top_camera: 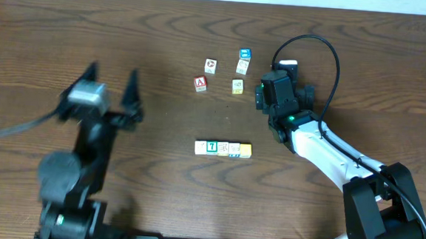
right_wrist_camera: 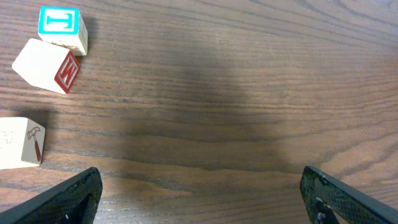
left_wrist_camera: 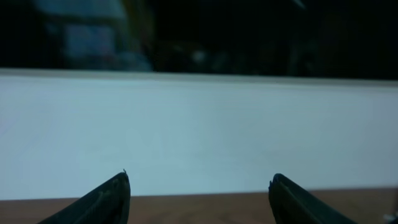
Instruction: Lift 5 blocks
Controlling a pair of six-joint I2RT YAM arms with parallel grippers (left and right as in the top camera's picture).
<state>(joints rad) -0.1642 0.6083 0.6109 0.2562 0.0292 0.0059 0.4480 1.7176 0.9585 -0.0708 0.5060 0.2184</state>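
Observation:
Five blocks lie side by side in a row on the table's middle: a cream one (top_camera: 200, 147), the green "T" one (top_camera: 212, 147), another cream one (top_camera: 224, 148), a blue-marked white one (top_camera: 235, 150) and a yellow one (top_camera: 245, 150). My left gripper (top_camera: 111, 81) hangs high over the left of the table, open and empty, far from the row. In its wrist view the left gripper (left_wrist_camera: 199, 178) faces a white wall. My right gripper (top_camera: 276, 85) hovers up and right of the row, its fingers hidden under the wrist. The right gripper (right_wrist_camera: 199, 180) is open over bare wood.
Loose cubes lie behind the row: a red "A" cube (top_camera: 200, 83), a white cube (top_camera: 211, 64), a blue-topped cube (top_camera: 244, 55) (right_wrist_camera: 61, 28), a red-sided cube (top_camera: 243, 66) (right_wrist_camera: 46, 65) and a hammer-picture cube (top_camera: 238, 85) (right_wrist_camera: 22, 142), just left of my right gripper.

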